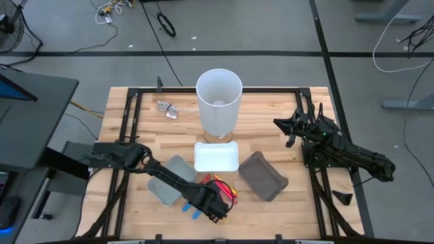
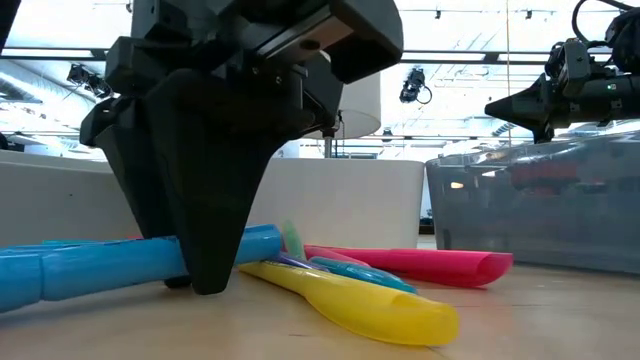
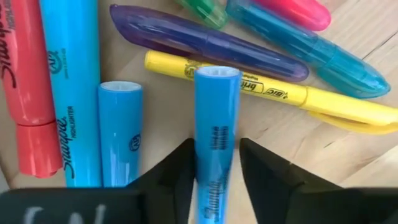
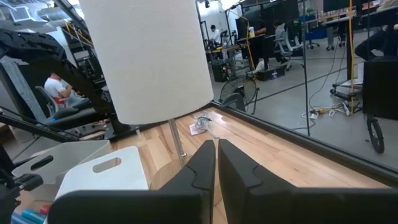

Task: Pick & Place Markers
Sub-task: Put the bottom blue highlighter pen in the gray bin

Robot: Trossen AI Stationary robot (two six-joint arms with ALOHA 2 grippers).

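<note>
The left gripper (image 3: pixel 217 171) is down in the pile of markers (image 1: pixel 220 186) at the near middle of the table (image 1: pixel 271 122), its fingers pressed on both sides of a blue highlighter (image 3: pixel 217 124) that points straight out between them.

Markers (image 1: pixel 218 192) lie heaped on the counter (image 1: pixel 271 115) at six o'clock, left claw (image 1: pixel 215 207) over them. Three trays (image 1: pixel 216 156) sit just behind; a table lamp (image 1: pixel 219 102) stands toward twelve.
</note>
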